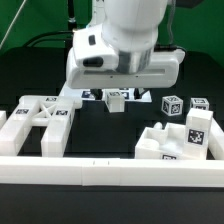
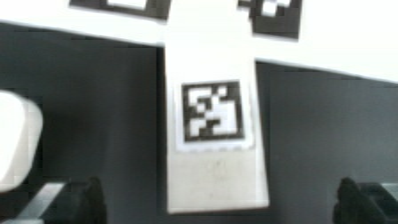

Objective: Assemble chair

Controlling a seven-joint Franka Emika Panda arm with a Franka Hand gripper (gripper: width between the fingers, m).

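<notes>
The chair is in loose white tagged parts. In the wrist view a long white post [image 2: 215, 120] with one square tag lies on the black table, lengthwise between my fingers. My gripper [image 2: 217, 203] is open, with its dark fingertips [image 2: 68, 203] wide on either side of the post's near end and not touching it. In the exterior view the gripper [image 1: 116, 94] hangs low at the table's middle, right over that post [image 1: 116, 100]. Notched blocks [image 1: 42, 118] lie at the exterior view's left, and a chunky block [image 1: 180, 138] with one tagged post [image 1: 172, 105] at its right.
A long plain white rail [image 1: 110, 170] runs along the front of the table. A flat white sheet with tags, seemingly the marker board [image 2: 187, 20], shows on both sides of the post's far part. A rounded white part [image 2: 15, 140] shows at the wrist view's edge.
</notes>
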